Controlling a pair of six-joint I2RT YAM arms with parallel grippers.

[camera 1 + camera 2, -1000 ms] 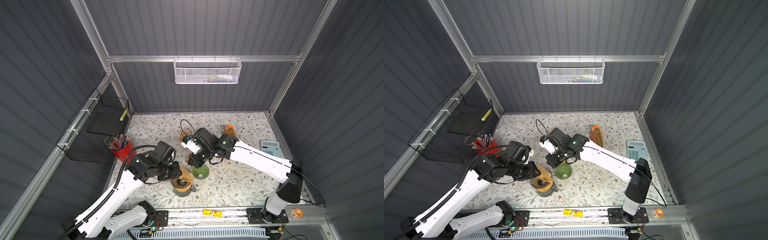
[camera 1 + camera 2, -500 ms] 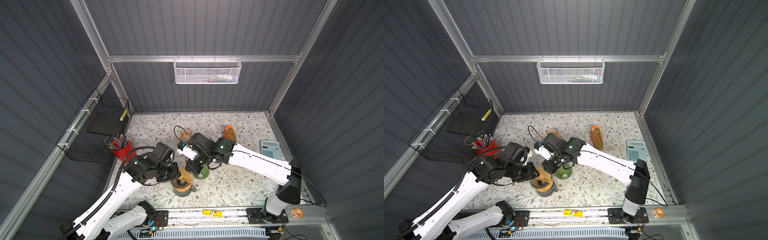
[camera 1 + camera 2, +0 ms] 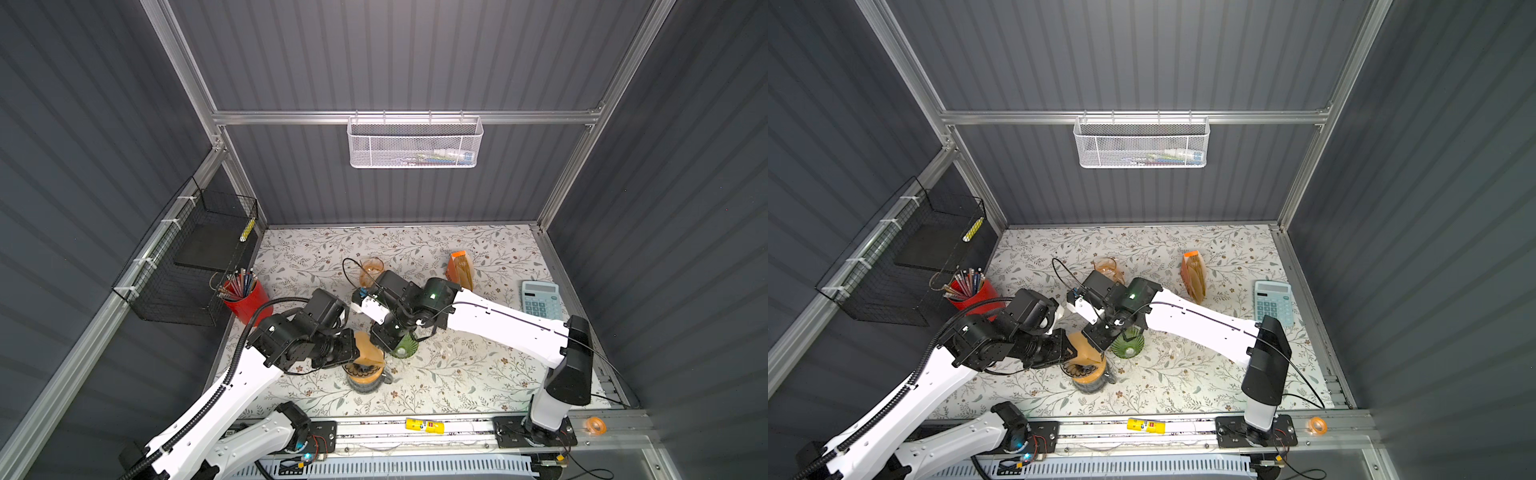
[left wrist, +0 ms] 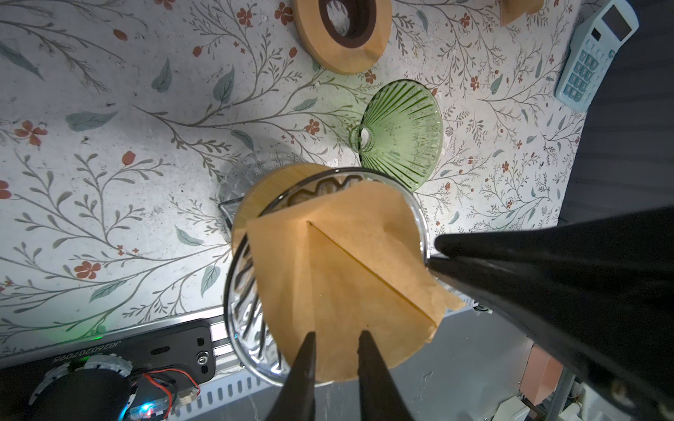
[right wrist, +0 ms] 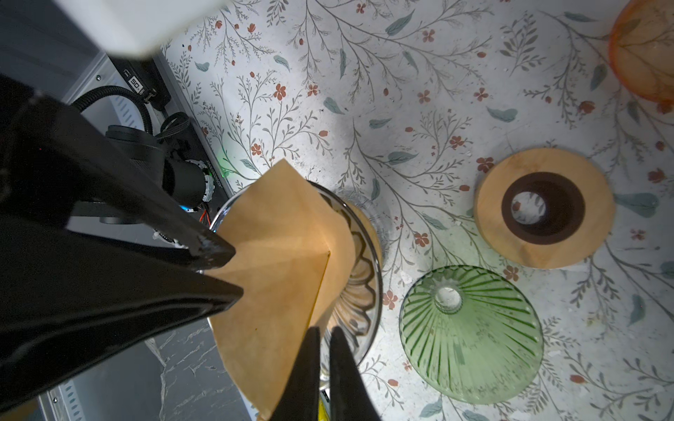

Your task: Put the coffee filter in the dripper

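Pinching a folded brown paper cone coffee filter (image 4: 346, 273) by its rim with the left gripper (image 4: 337, 333), with narrow jaws astride the paper. Clamping another stretch of the same rim with the right gripper (image 5: 324, 330), with jaws nearly together. Meeting, in both top views, over the front left part of the floral-print table (image 3: 457, 374).

Set point-down inside a clear ribbed glass dripper (image 4: 237, 291), with much of the paper standing above the glass rim and not spread against the wall. Perched by a round wooden collar (image 4: 270, 186) on a clear glass carafe (image 3: 365, 384).

Just beside that stack: a green ribbed glass dripper (image 5: 470, 335), apparently mouth-up on the table. Near it, but apart: a flat wooden ring with a dark bore (image 5: 488, 207) and an orange glass cup (image 5: 645, 54).

Elsewhere, in a top view: coloured pencils (image 3: 239, 280) upright in a red cup (image 3: 249, 303) at the table's left edge; a few small tubes, too small to identify, lying in a white mesh basket (image 3: 415, 143) hung on the back rail; a dark flat slab (image 3: 208, 245) inside a black wire basket (image 3: 178, 286) on the left wall.
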